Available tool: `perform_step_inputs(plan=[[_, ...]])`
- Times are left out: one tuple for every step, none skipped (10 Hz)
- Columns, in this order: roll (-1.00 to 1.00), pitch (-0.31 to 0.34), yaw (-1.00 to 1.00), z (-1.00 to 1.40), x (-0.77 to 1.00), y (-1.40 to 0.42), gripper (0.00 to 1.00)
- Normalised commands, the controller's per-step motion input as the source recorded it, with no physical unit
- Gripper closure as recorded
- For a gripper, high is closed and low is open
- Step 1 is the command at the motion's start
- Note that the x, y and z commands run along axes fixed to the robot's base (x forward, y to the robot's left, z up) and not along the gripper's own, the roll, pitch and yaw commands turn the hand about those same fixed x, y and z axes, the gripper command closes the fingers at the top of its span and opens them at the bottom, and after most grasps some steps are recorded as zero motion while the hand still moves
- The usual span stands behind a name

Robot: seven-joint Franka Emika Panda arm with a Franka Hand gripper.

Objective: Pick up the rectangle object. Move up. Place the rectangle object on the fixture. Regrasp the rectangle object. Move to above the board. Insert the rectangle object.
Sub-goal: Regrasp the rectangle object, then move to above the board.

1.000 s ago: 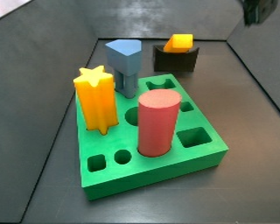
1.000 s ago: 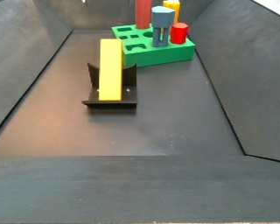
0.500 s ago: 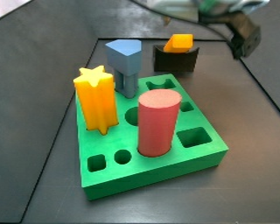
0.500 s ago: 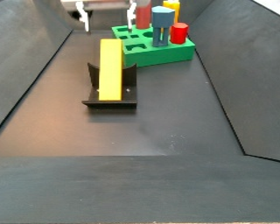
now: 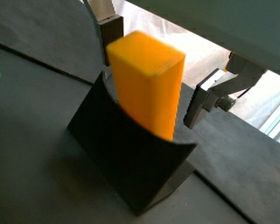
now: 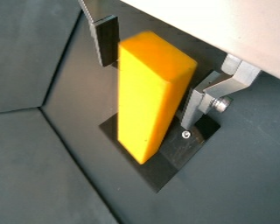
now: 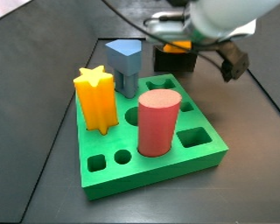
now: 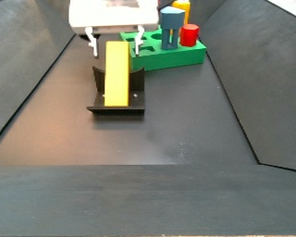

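One rectangle object (image 8: pixel 115 71) on one fixture (image 8: pixel 116 106), claw (image 8: pixel 114 39) straddling.

Light is even and fairly bright, falling from above, with only soft shadows on the dark floor. In a side view the gripper (image 7: pixel 199 39) and arm are smeared by motion blur. Both wrist views are a little soft, one with a blown-out white patch behind the rectangle object (image 5: pixel 149 80), whose broad side is brighter than its top face in the other.

One board (image 7: pixel 166 157), four posts (one fixture (image 8: pixel 116 104)).
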Motion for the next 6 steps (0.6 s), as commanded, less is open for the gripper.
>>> perform_step_inputs(plan=[[0.0, 0.0, 0.0, 0.0, 0.0, 0.0, 1.0], [0.12, -0.093, 0.08, 1.0, -0.06, 0.14, 1.0], [0.11, -0.098, 0.07, 1.0, -0.06, 0.14, 1.0], [0.04, -0.109, 0.03, 1.0, -0.07, 0.13, 1.0], [0.02, -0.111, 0.01, 1.0, -0.07, 0.13, 1.0], [-0.02, -0.096, -0.03, 1.0, -0.07, 0.12, 1.0]])
